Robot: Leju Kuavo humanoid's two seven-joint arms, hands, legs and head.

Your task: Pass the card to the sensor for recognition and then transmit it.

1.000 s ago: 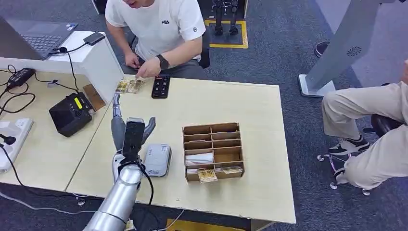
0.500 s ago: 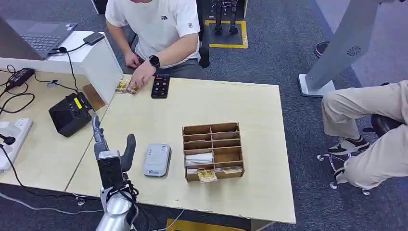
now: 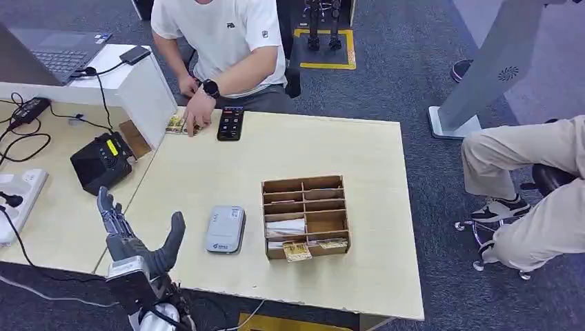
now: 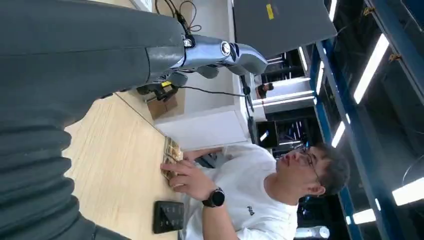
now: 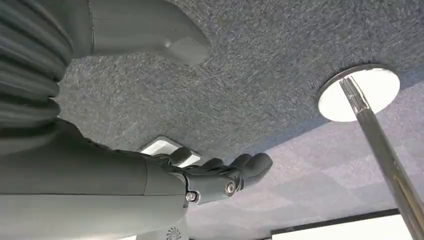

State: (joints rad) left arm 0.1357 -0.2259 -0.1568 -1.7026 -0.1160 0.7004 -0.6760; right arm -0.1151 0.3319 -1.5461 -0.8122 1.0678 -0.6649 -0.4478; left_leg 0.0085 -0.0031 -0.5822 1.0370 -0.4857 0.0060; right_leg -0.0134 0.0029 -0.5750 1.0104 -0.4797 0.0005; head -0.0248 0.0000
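Since the left hand [image 3: 138,249] hovers empty with fingers [image 3: 105,207] spread near the surface's [image 3: 276,155] front edge, the right hand [image 5: 220,175] hangs empty over carpet, and cards [image 3: 181,124] lie under a person's hand [image 3: 195,114] — apparently the handover is done.

Dark grey hands [image 3: 131,241] with ribbed grey wrist covers [image 5: 30,65], thick thumbs, silver screws

The cards [image 3: 181,125] lie flat at the upper left; the grey sensor [image 3: 225,229] lies flat lower centre.
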